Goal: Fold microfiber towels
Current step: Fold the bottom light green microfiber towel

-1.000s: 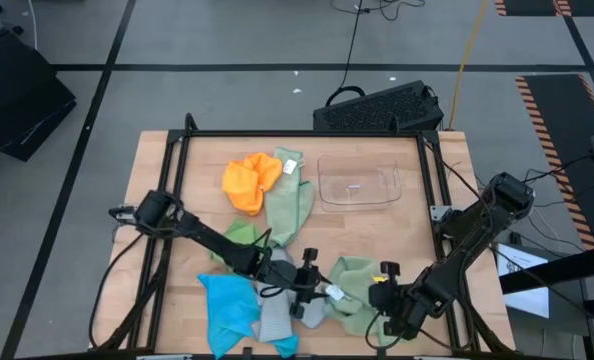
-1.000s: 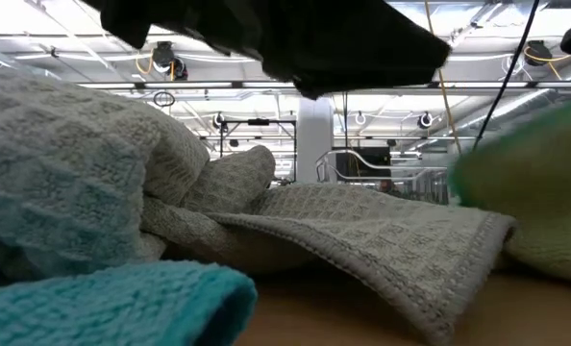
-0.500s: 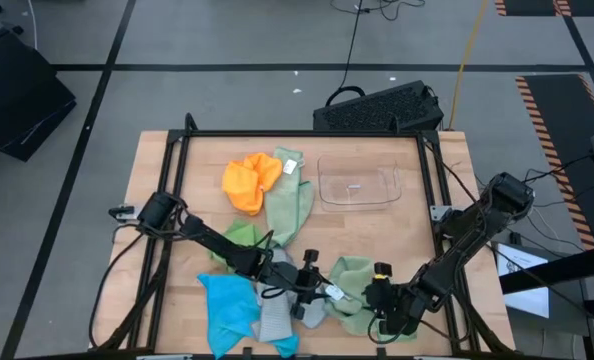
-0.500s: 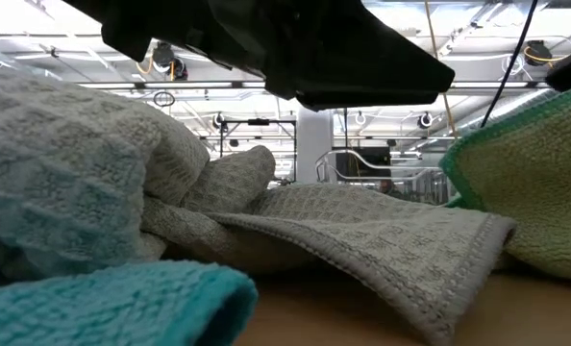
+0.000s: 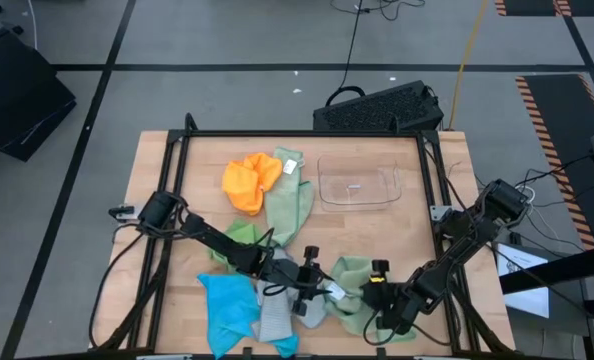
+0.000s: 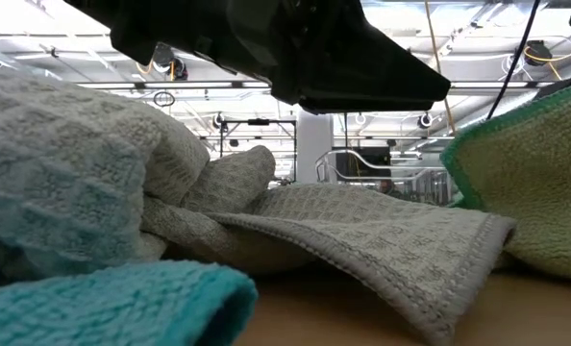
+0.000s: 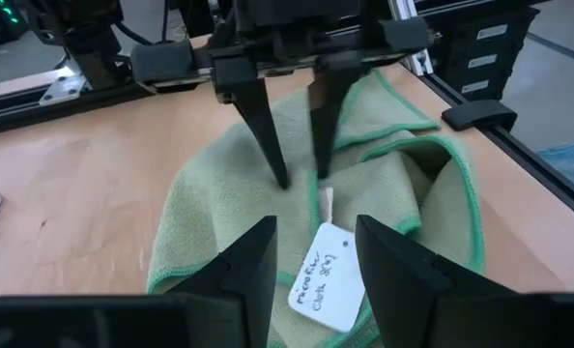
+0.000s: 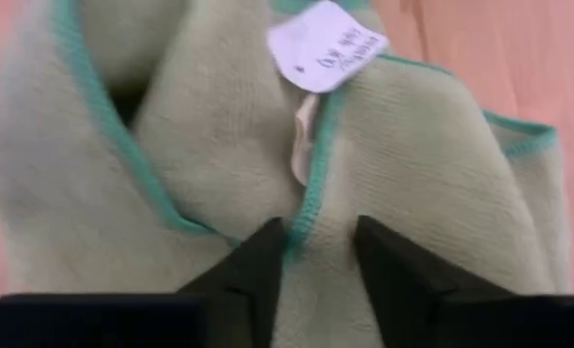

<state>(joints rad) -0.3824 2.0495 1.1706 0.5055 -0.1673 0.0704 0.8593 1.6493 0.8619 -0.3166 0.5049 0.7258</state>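
Lay crumpled near the table's front edge, right of centre: pale green towel (image 5: 353,285) with darker green hem, directly under the right gripper (image 5: 376,291). Fingers (image 8: 258,266) slightly parted, straddling a hemmed fold, tips on the cloth; whether actually pinching it could not be told. White tag (image 7: 327,275) lay on the towel between the two grippers. Left gripper (image 5: 311,290) hovered just beside, jaws parted around nothing. No clear long axis to the bunched cloth.
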